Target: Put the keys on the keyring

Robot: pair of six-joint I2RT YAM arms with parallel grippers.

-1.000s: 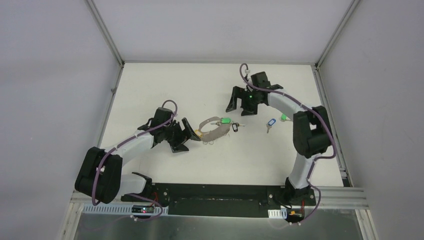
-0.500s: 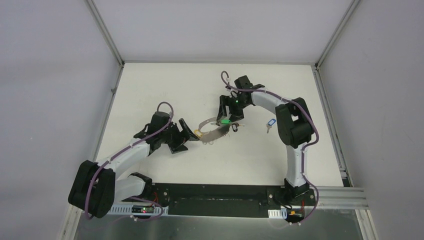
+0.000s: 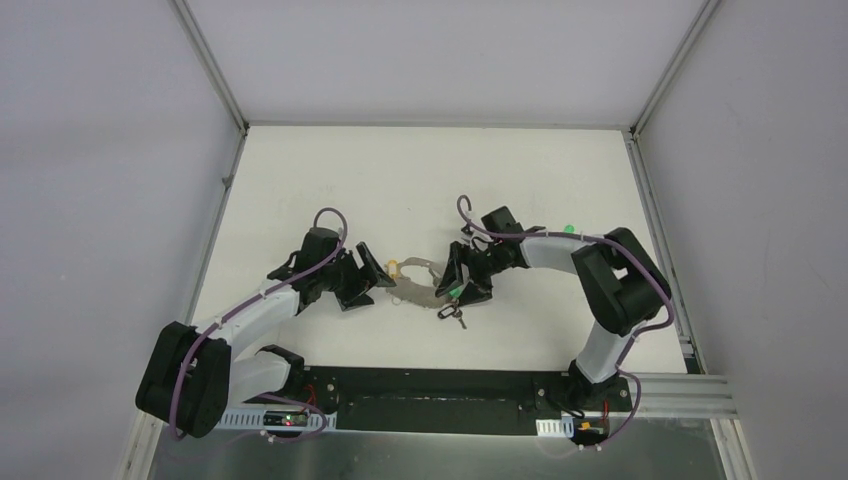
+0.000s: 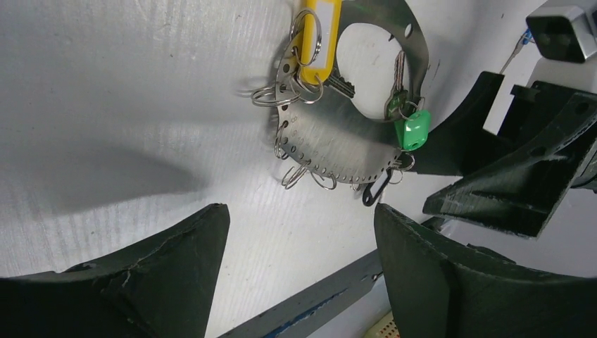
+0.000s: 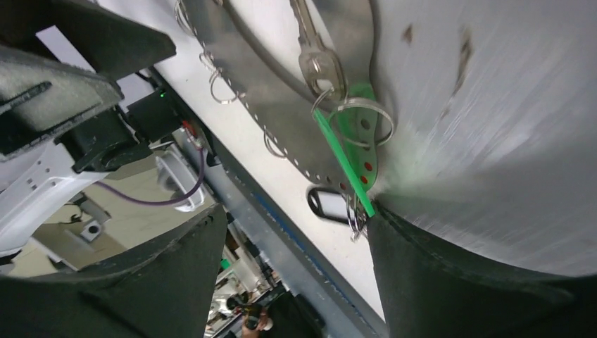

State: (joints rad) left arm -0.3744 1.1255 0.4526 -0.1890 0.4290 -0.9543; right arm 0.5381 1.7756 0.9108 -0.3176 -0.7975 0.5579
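Lying flat, the perforated crescent keyring (image 4: pixel 338 151) bears tagged keys (image 4: pixel 399 77); left end effector (image 4: pixel 299 215) and right end effector (image 5: pixel 296 211) gape empty.

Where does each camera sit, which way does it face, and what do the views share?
Top external: above and behind the bases, looking down at the table; both arms show, left gripper and right gripper flanking the keyring.
Left wrist: on the left arm, facing the keyring; own fingers below.
Right wrist: on the right arm, facing the keyring from opposite; own fingers below.
Shared: both wrist views show the green tag.
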